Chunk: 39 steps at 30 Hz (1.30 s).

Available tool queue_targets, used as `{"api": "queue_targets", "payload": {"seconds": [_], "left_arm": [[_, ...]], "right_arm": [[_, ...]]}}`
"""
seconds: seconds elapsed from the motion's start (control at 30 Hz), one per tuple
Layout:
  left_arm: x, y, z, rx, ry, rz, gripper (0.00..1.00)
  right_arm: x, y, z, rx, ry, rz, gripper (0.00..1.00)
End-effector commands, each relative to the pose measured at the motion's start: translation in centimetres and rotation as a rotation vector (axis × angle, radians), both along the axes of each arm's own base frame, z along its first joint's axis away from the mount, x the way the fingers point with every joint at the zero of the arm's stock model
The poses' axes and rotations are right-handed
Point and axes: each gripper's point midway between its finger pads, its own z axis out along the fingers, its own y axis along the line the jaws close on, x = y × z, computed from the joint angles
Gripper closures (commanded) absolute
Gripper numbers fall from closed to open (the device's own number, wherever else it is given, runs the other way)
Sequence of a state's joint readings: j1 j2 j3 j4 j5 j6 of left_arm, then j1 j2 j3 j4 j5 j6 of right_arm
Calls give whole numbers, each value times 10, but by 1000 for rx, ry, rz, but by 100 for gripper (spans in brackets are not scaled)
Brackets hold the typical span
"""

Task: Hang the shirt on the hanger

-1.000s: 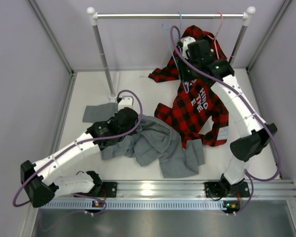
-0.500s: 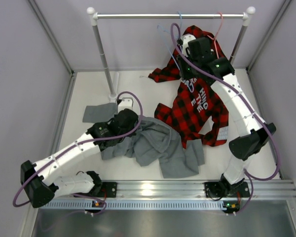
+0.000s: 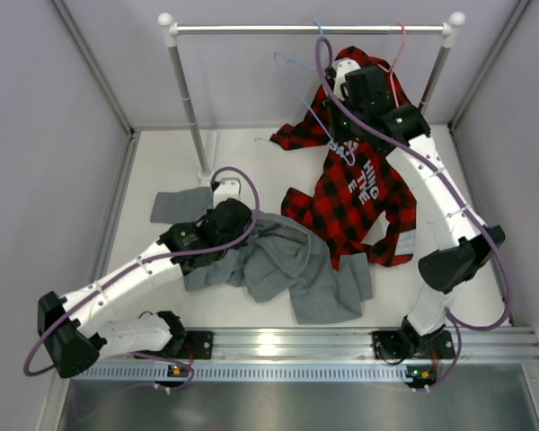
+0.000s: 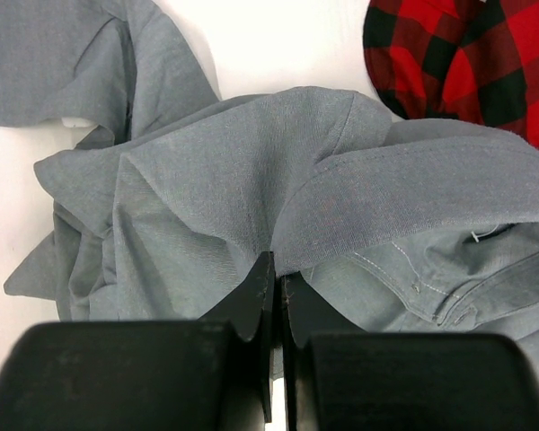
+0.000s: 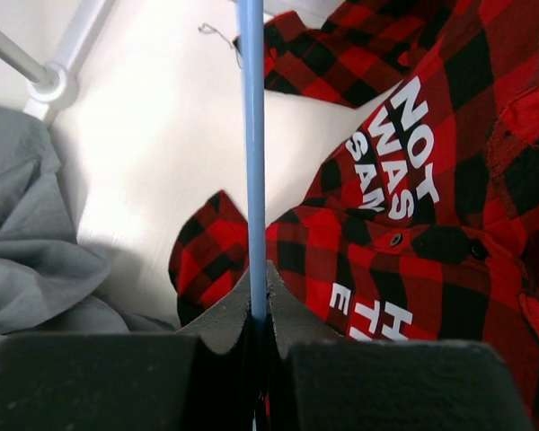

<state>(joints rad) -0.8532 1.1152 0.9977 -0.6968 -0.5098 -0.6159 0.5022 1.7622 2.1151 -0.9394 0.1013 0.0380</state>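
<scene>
The grey shirt (image 3: 287, 265) lies crumpled on the white table in front of the left arm. My left gripper (image 3: 250, 224) is shut on a raised fold of the shirt (image 4: 251, 180), and the cloth runs down between its fingertips (image 4: 277, 265). The light-blue hanger (image 3: 296, 65) hangs tilted by its hook from the rail (image 3: 251, 30). My right gripper (image 3: 337, 124) is shut on one thin wire side of the hanger (image 5: 251, 135), which runs straight up from between the fingertips (image 5: 260, 269).
A red-and-black plaid shirt (image 3: 359, 193) with white lettering hangs on a pink hanger (image 3: 400, 45) and spills onto the table under the right arm. The rack's left post (image 3: 187, 99) stands at the back. Purple walls close in both sides.
My right gripper has closed onto the blue hanger's wire, and the hanger's frame has swung out to the left. The left arm and the grey shirt have not moved.
</scene>
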Motion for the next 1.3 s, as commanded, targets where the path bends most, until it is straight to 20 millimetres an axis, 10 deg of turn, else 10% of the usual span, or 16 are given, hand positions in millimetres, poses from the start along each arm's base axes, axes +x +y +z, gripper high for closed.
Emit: {"api": "queue_targets", "payload": {"seconds": [0.0,0.53,0.77,1.1,1.27], "left_arm": [[5,7,6,-12,-33,61,100],[14,11,2,-62,-13,153,100],[44,17,18,-131,-3,191,100],[94,21,8,-192,91,179,100],[109,10,-4,-205,145,155,100]], "right_arm": [[-7,-5,78,151,-191,-13,100],[-26,-1,134,270,-318,44,100],[-86,-3,144,359,-282,160,100],[-207,-9,10,433,18,368,100],[-250,-5,-20,528,62,484,100]]}}
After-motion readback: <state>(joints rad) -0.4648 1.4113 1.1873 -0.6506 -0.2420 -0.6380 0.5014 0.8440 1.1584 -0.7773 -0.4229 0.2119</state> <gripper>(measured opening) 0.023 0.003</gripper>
